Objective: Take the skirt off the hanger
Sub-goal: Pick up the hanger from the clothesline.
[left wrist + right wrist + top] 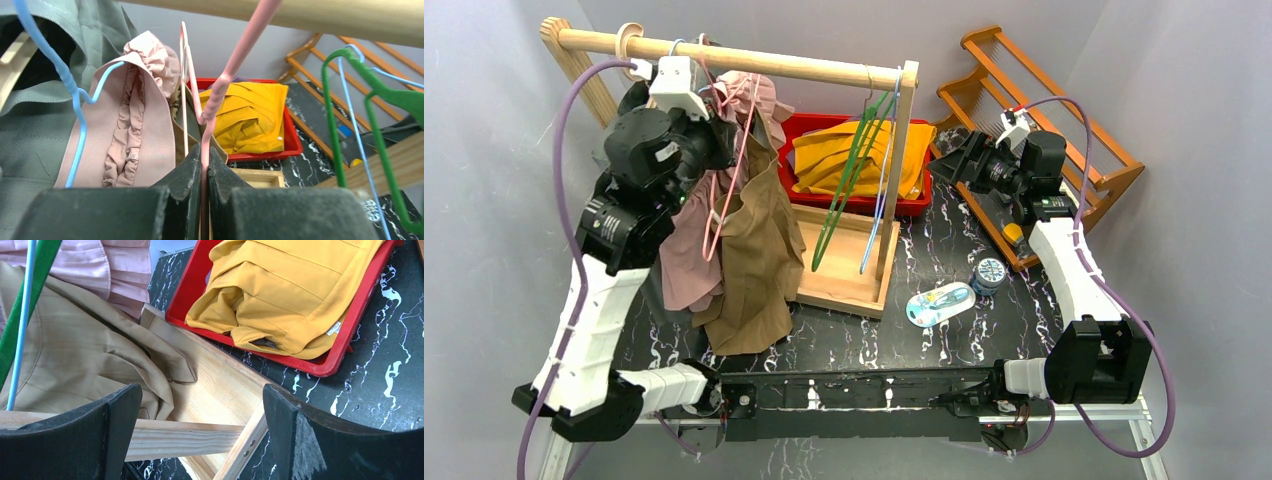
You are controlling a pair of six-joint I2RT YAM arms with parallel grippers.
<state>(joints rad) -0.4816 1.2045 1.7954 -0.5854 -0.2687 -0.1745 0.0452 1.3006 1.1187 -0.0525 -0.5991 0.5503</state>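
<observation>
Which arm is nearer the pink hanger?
Left. The left fingers are clamped on the pink hanger; the right fingers stand open by the red bin, well away from it.

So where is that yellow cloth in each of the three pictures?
Top external: the yellow cloth lies at upper centre.
Left wrist: centre right, beyond the pink hanger.
Right wrist: along the top, right of centre.
Shared landmark: the red tray it lies in.

Pink skirt [150, 125], seemingly on pink hanger [218, 92]
</observation>
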